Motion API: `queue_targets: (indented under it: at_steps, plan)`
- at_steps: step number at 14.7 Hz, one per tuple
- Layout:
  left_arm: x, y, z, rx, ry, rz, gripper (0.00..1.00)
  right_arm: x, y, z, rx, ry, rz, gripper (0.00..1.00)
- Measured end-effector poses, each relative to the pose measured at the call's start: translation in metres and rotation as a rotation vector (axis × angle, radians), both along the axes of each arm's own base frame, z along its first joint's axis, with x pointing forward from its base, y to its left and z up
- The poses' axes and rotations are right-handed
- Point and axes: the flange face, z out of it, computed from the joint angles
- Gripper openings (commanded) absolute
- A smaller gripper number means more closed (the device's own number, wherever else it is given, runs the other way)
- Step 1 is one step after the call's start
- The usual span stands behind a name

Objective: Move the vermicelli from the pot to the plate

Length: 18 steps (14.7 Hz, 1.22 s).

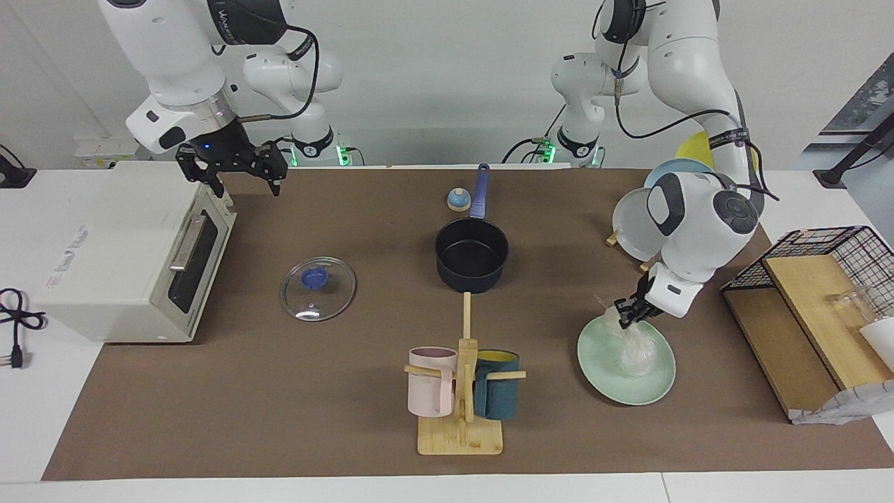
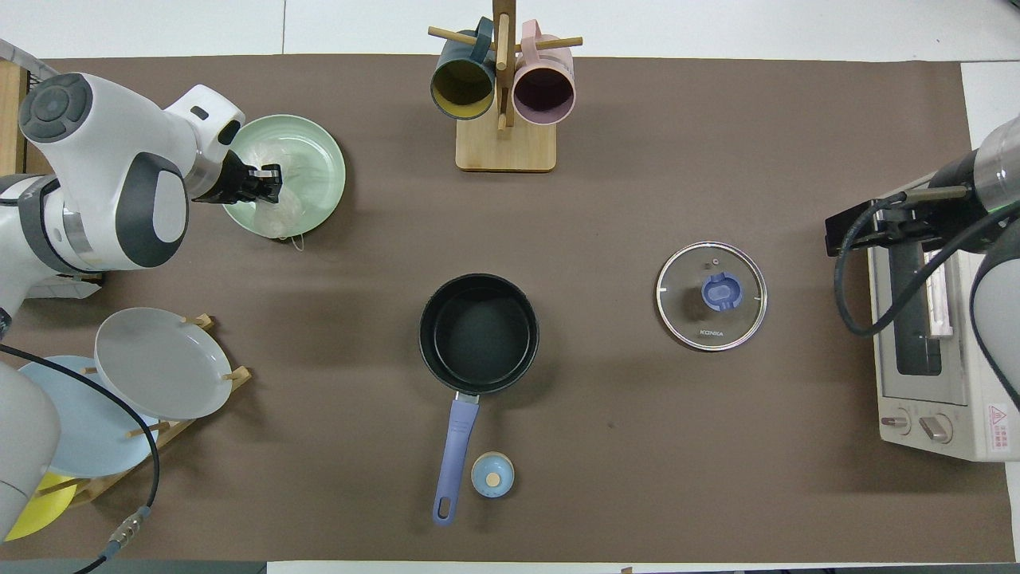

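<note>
Left gripper [image 1: 624,316] clamped on tangle of thin translucent white vermicelli [image 1: 632,347], hanging straight below onto round pale mint-green plate [image 1: 602,372]; contact probably made. Empty dark navy pot [image 1: 472,254] well aside. Right gripper [image 1: 241,171] wide, waiting over white toaster oven [image 1: 119,255].

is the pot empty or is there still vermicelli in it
Empty: the pot shows only its bare black inside. The vermicelli hangs from the shut left gripper onto the mint plate.

1. I work in a robotics lab: my two arms are bolted at a white table [image 1: 42,433].
2. A brown mat [image 1: 279,419] stages kitchen props: toaster oven [image 1: 119,258], mug rack [image 1: 461,391].
</note>
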Motion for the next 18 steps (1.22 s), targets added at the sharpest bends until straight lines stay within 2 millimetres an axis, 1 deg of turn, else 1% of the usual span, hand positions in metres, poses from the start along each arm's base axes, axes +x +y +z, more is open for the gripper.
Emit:
queue_targets:
  at_steps: [1, 2, 3, 5, 6, 7, 8, 9, 11, 13, 15, 17, 18]
  plan:
    - [0.001, 0.0, 0.0, 0.001, -0.005, -0.007, 0.0, 0.0, 0.0, 0.0, 0.0, 0.0, 0.001, 1.0]
    - [0.001, 0.0, -0.001, 0.001, -0.007, -0.01, 0.72, 0.0, 0.001, 0.0, 0.0, 0.0, 0.001, 1.0]
    - [0.001, 0.0, -0.001, 0.001, -0.006, -0.011, 1.0, 0.0, 0.001, 0.0, 0.0, 0.0, 0.002, 1.0]
    - [0.001, 0.0, 0.0, 0.001, -0.005, -0.011, 1.0, 0.0, 0.001, 0.0, 0.0, -0.001, 0.002, 1.0]
    - [0.002, 0.001, 0.004, 0.002, 0.001, -0.01, 1.0, 0.0, 0.001, 0.0, 0.0, -0.001, 0.002, 1.0]
    - [0.002, 0.003, 0.013, 0.004, 0.013, -0.01, 1.0, 0.0, 0.001, 0.0, 0.0, -0.001, 0.002, 1.0]
    - [0.002, 0.007, 0.027, 0.006, 0.027, -0.008, 1.0, 0.0, 0.001, 0.001, 0.0, -0.001, 0.002, 1.0]
    - [-0.001, 0.012, 0.045, 0.01, 0.043, -0.006, 1.0, 0.0, 0.001, 0.001, 0.0, -0.001, 0.002, 1.0]
    - [-0.015, 0.023, 0.095, 0.028, 0.06, -0.006, 1.0, -0.001, 0.001, 0.001, 0.0, -0.002, 0.002, 1.0]
    - [-0.039, 0.031, 0.149, 0.045, 0.068, -0.011, 1.0, -0.001, 0.002, 0.002, 0.001, -0.003, 0.003, 1.0]
    - [-0.069, 0.04, 0.199, 0.05, 0.08, -0.009, 1.0, -0.002, 0.002, 0.003, 0.002, -0.005, 0.004, 1.0]
    - [-0.097, 0.046, 0.235, 0.063, 0.094, -0.01, 1.0, -0.002, 0.002, 0.003, 0.004, -0.004, 0.004, 1.0]
    - [-0.11, 0.048, 0.248, 0.072, 0.103, -0.012, 1.0, -0.002, 0.003, 0.002, 0.005, -0.002, 0.004, 1.0]
